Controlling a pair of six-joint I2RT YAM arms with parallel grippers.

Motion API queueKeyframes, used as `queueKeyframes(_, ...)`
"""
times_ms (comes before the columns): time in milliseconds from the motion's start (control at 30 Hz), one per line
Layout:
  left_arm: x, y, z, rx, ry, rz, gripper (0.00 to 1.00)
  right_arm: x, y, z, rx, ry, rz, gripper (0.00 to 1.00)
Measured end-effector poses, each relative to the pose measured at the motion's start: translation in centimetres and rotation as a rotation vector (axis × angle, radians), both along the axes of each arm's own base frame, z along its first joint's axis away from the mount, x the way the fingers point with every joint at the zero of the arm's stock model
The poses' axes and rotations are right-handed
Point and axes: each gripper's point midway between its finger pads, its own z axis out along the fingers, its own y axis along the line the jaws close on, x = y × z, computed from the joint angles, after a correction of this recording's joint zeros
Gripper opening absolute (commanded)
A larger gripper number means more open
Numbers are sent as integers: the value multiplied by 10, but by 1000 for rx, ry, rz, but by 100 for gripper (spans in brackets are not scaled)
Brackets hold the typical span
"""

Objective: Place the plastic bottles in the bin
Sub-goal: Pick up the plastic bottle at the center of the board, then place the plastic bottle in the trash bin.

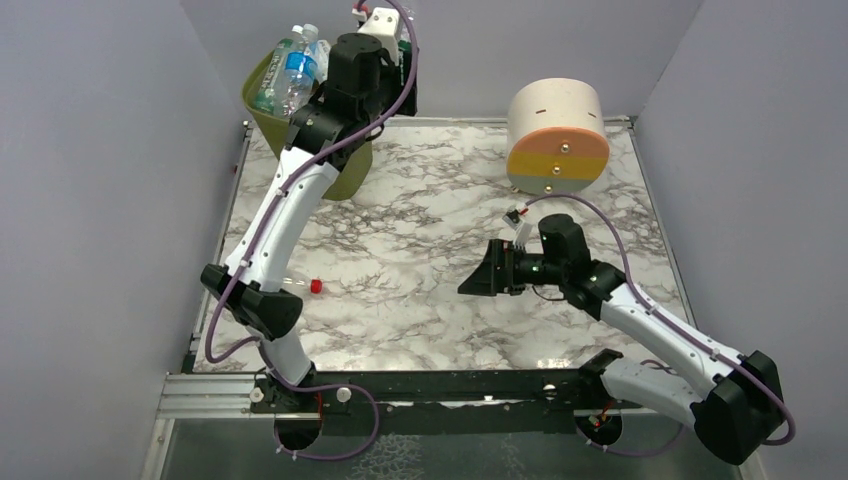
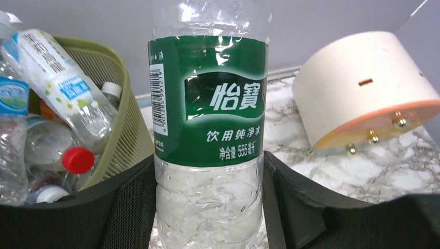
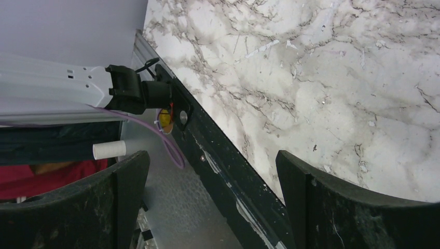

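My left gripper (image 2: 209, 207) is shut on a clear plastic bottle (image 2: 208, 98) with a green label, held upright just right of the bin (image 2: 124, 119). The olive mesh bin (image 1: 258, 115) stands at the back left and holds several bottles (image 1: 295, 65), among them a red-capped one (image 2: 78, 160). In the top view the left gripper (image 1: 400, 72) hangs beside the bin's rim, and the held bottle is hidden there. Another clear bottle with a red cap (image 1: 314, 286) lies on the table by the left arm's elbow. My right gripper (image 1: 488, 272) is open and empty (image 3: 210, 192) above the marble.
A cream cylinder (image 1: 557, 135) with orange and yellow bands lies at the back right (image 2: 363, 88). Grey walls close in the table on three sides. A black rail (image 3: 228, 161) runs along the table's near edge.
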Motion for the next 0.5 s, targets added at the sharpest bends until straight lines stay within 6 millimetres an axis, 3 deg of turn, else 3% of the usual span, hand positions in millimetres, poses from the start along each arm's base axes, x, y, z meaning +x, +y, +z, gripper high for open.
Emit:
queueKeyframes(167, 22, 15, 10, -16, -21, 32, 65, -2, -1, -3, -7, 13, -3, 94)
queueKeyframes(333, 50, 55, -8, -7, 22, 107, 64, -2, -2, -4, -9, 17, -2, 94)
queueKeyframes(500, 64, 98, -22, 1, 61, 179, 63, -2, -1, -7, -15, 25, -2, 94)
